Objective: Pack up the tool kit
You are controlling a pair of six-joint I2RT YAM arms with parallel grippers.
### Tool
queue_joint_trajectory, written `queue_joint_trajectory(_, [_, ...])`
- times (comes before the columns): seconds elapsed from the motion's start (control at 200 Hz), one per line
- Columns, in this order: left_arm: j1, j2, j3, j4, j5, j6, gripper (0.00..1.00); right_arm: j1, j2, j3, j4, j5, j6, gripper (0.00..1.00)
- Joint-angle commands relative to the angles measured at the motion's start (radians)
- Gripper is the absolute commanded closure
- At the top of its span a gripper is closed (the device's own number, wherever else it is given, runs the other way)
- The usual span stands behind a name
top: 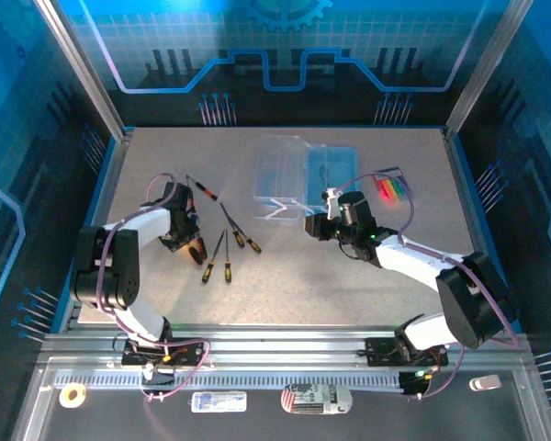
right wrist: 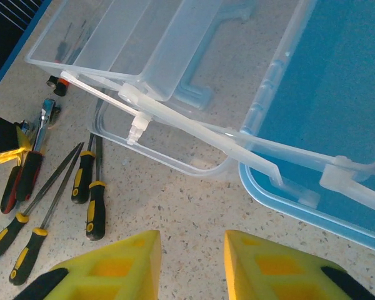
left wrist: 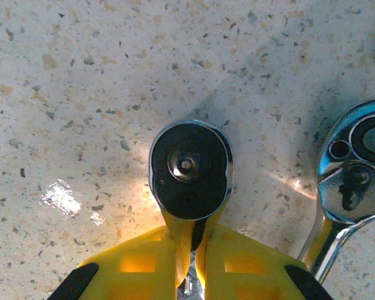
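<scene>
My left gripper (left wrist: 190, 234) is shut on the neck of a chrome ratchet wrench (left wrist: 189, 170), whose round black head pokes out just past the yellow fingertips, low over the speckled table. From above, that gripper (top: 185, 241) sits at the left of the tool row. A second ratchet (left wrist: 356, 169) lies to its right. Several yellow-and-black screwdrivers (top: 225, 253) lie loose beside it. The open tool case has a clear half (top: 280, 170) and a blue half (top: 332, 170). My right gripper (right wrist: 192, 250) hangs open over bare table just in front of the case, holding nothing.
A red-handled screwdriver (top: 202, 188) lies behind the left gripper. Bright coloured hex keys (top: 392, 188) rest right of the case. The case's clear latch arm (right wrist: 194, 128) juts out toward the right gripper. Blue walls ring the table.
</scene>
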Motion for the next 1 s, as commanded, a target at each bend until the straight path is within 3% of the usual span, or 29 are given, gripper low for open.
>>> queue_joint_trajectory(0.0, [0.011,-0.001,-0.008,0.060,0.016,0.007,0.90,0.008,0.002,0.007,0.010,-0.008,0.000,0.67])
queue_joint_trajectory(0.51, [-0.011,-0.379,-0.084,-0.035,-0.007,0.035,0.92,0.009,-0.019,0.006,0.005,-0.021,-0.013,0.67])
queue_joint_trajectory(0.795, [-0.195,-0.472,-0.002,-0.093,-0.008,0.006,0.92,0.007,-0.090,0.053,-0.142,0.001,-0.070,0.58])
queue_joint_trajectory(0.996, [-0.301,-0.451,-0.008,0.054,0.084,-0.034,0.92,0.008,-0.122,0.055,-0.169,-0.139,-0.016,0.53])
